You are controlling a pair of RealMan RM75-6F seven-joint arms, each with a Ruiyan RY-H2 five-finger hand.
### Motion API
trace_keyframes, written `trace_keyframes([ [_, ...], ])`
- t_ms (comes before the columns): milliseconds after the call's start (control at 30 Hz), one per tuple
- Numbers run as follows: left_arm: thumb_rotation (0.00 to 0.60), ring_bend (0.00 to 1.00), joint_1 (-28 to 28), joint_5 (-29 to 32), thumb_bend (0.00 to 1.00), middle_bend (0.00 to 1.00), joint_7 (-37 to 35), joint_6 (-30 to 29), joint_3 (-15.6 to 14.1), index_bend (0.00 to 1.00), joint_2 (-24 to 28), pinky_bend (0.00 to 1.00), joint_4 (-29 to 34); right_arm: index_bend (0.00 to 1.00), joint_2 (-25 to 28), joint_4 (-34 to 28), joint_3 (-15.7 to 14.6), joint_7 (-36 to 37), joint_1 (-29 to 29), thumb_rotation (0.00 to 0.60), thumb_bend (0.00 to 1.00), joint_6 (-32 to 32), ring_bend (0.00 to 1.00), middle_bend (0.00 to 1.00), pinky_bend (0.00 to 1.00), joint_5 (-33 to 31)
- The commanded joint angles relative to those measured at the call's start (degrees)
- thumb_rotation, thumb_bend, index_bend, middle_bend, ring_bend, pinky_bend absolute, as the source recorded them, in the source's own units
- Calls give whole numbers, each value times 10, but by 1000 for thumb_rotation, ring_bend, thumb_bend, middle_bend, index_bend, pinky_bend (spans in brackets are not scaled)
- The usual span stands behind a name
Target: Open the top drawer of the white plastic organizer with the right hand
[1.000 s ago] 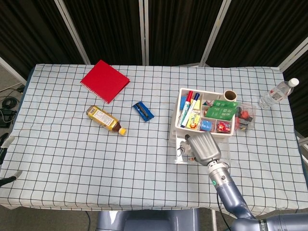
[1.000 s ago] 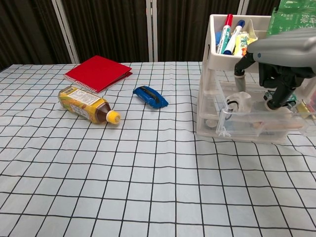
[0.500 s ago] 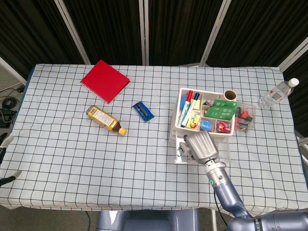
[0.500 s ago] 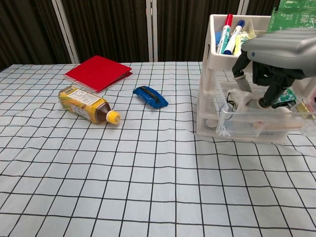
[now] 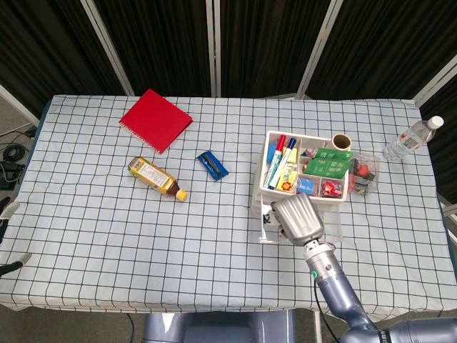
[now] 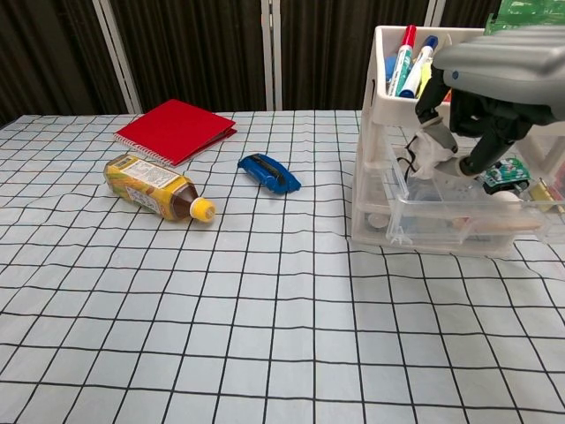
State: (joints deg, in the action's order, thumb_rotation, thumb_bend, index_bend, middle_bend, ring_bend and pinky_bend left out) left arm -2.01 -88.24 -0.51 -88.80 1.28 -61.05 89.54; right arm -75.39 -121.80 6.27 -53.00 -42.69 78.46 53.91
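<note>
A: Where did the right hand (image 6: 494, 88) sit at that point?

B: Palm down at the front of the white organizer (image 6: 388, 115), over the pulled-out clear drawer (image 6: 459, 208). Fingers (image 6: 430, 146) were curled down into the drawer's open top. They gripped a white item in the drawer, not the drawer wall; in the head view the hand (image 5: 297, 220) covered the contact.

A: Change from a second earlier?

B: The hand had risen. In the chest view its fingertips had been down near the drawer's front wall; now they were higher, near the underside of the organizer's top tray. In the head view the hand had shifted slightly toward the organizer. The drawer front looked to be in much the same place, still sticking out toward the robot.

A: Organizer location?

B: Right half of the checked tablecloth (image 5: 143, 236), unmoved. Markers (image 6: 408, 55) stood in the top tray, with a green packet (image 5: 327, 166) beside them.

A: Left hand?

B: Only a sliver at the far left edge of the head view (image 5: 6, 214); he couldn't tell the finger state.

A: Anything else shift?

B: Yes, the white item in the drawer, lifted by the fingers. The red notebook (image 5: 155, 119), tea bottle (image 5: 157, 178), blue packet (image 5: 212, 164) and water bottle (image 5: 413, 138) stayed put.
</note>
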Motion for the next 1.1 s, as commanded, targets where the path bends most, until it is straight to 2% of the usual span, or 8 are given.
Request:
trace_keyframes([
  [33,600,0,0,0,0,0,0,1,0,0,0,0,0,731,5,-5,3,-1,1,600,273,3,1000,1000,827,1],
  [500,600,0,1,0,0,0,3,-1,0,0,0,0,2,726,84,-44,7,24,35,600,281,30,1000,1000,826,30],
  [867,600,0,2,-3,0,0,9,-2,-2,0,-1,0,5,720,174,-61,6,96,81,600,281,35,1000,1000,827,69],
  [1100,600,0,2,-3,0,0,10,-2,-2,0,-1,0,5,719,208,-52,12,142,102,600,280,35,1000,1000,826,80],
])
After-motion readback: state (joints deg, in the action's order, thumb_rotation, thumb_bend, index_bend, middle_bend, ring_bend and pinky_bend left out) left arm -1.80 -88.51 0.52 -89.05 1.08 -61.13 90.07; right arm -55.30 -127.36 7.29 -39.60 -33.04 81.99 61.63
